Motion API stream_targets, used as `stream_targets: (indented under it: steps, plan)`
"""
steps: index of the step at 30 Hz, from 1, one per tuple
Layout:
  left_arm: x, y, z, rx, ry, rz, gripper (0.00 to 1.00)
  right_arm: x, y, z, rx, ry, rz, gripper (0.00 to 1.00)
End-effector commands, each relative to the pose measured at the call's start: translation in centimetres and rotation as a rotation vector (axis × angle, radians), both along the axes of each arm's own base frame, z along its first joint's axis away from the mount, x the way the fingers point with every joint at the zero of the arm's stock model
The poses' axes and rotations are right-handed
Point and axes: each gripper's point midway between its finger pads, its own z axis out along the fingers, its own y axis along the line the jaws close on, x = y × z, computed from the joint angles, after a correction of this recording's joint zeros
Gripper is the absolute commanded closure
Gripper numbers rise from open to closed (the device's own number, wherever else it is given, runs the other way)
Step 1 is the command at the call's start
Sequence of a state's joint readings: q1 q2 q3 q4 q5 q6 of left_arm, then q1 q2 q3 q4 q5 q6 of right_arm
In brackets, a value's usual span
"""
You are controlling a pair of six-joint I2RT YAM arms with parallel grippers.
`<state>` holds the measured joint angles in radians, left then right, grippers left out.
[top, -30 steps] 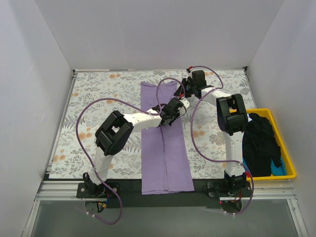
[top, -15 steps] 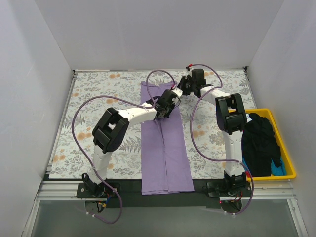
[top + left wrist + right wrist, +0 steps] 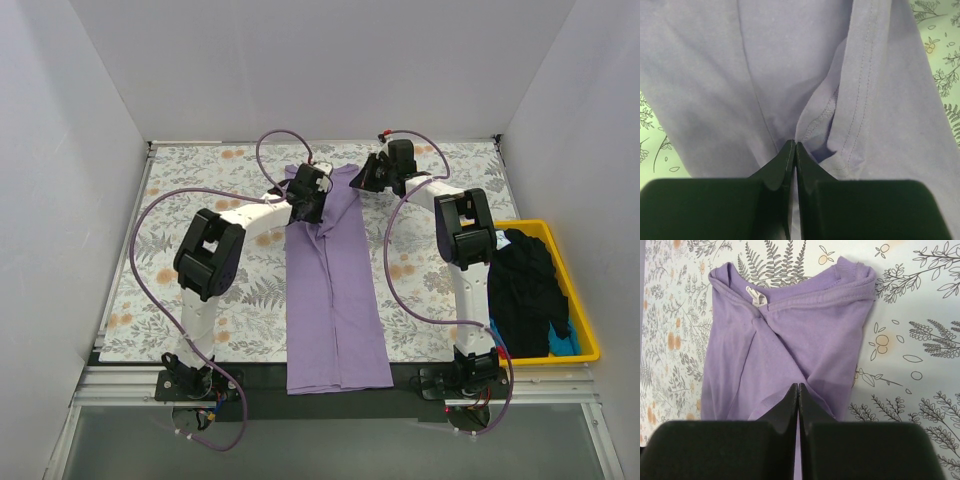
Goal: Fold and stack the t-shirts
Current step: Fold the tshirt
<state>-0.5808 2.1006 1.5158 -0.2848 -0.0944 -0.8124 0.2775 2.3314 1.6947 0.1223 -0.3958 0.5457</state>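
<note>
A lavender t-shirt lies folded into a long strip down the middle of the table, its hem at the near edge. My left gripper is short of the strip's far end; in the left wrist view it is shut on a fold of the lavender fabric. My right gripper is at the far right corner; in the right wrist view it is shut on the shirt just below the collar. A black t-shirt and a blue one lie in the tray.
A yellow plastic tray sits at the right edge of the table. The table has a floral cloth. White walls enclose the left, back and right sides. Purple cables loop above both arms.
My left gripper has moved from the middle of the strip up and left, still short of its far end. My right gripper has barely moved at the far right corner.
</note>
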Motion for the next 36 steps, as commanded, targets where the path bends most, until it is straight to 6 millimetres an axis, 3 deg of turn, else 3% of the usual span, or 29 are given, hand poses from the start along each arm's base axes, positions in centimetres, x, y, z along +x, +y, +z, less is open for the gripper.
stream_targets:
  steps: [1,9,20,29,36]
  plan:
    - [1.0,-0.3,3.4,-0.084,-0.036,0.01,1.0,2.0,0.1,1.6,0.035,-0.072,-0.016,0.99]
    - [1.6,1.7,3.0,-0.091,-0.021,0.053,1.0,2.6,-0.2,0.9,0.043,-0.065,-0.042,0.99]
    - [2.0,1.5,2.5,-0.124,-0.008,0.073,0.92,3.1,-0.2,0.5,0.058,-0.064,-0.057,0.99]
    - [1.6,0.2,2.5,-0.193,0.024,0.057,0.92,4.3,-0.3,3.1,0.057,-0.149,-0.063,0.99]
    - [2.0,2.0,1.4,-0.134,0.021,0.17,0.92,4.8,-0.5,2.3,0.056,-0.137,-0.078,0.99]
